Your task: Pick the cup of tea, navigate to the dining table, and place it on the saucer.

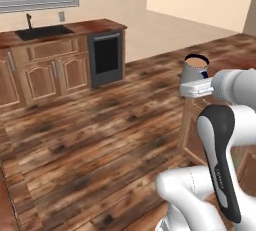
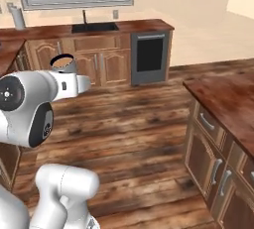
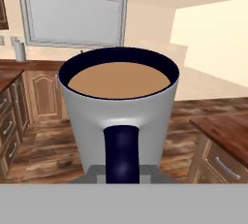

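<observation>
Above wood floor, mid-kitchen: gripper (image 1: 196, 88) clamped at base of cup of tea (image 1: 195, 70), upright. Rigid, likely slick; brimful, spills if tilted.

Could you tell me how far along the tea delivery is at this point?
Picking looks done: the cup of tea is held upright in the air at the gripper, above the wood floor, the liquid level. Carrying is in hand. Left: reaching the dining table and setting the cup on the saucer.
</observation>
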Available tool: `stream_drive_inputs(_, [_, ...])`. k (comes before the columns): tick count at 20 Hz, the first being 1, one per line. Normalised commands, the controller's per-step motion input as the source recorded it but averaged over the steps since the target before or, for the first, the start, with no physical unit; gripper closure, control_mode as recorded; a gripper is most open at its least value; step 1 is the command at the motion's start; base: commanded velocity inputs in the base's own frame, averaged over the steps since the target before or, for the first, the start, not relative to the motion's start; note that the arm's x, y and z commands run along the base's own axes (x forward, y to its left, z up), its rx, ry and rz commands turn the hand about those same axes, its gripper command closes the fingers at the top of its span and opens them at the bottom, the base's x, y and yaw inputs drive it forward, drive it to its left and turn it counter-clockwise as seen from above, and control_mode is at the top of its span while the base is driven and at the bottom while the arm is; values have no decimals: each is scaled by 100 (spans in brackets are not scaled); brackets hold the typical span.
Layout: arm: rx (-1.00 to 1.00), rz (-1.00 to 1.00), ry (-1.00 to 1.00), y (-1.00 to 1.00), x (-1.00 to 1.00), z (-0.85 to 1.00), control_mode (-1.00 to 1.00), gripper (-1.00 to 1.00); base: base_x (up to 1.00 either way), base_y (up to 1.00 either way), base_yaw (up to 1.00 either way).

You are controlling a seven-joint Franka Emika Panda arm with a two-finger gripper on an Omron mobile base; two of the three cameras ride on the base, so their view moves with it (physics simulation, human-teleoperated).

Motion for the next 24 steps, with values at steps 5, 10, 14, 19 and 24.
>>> stream_drive_inputs(5, [0,0,0,0,0,0,100,100,5,88,-53])
stream_drive_inputs(10, [0,0,0,0,0,0,100,100,21,56,-57])
stream_drive_inputs(14, [0,0,0,0,0,0,100,100,28,1,-79])
stream_drive_inputs(19, [0,0,0,0,0,0,100,100,35,0,-73])
stream_drive_inputs(24, [0,0,0,0,0,0,100,100,59,27,-58])
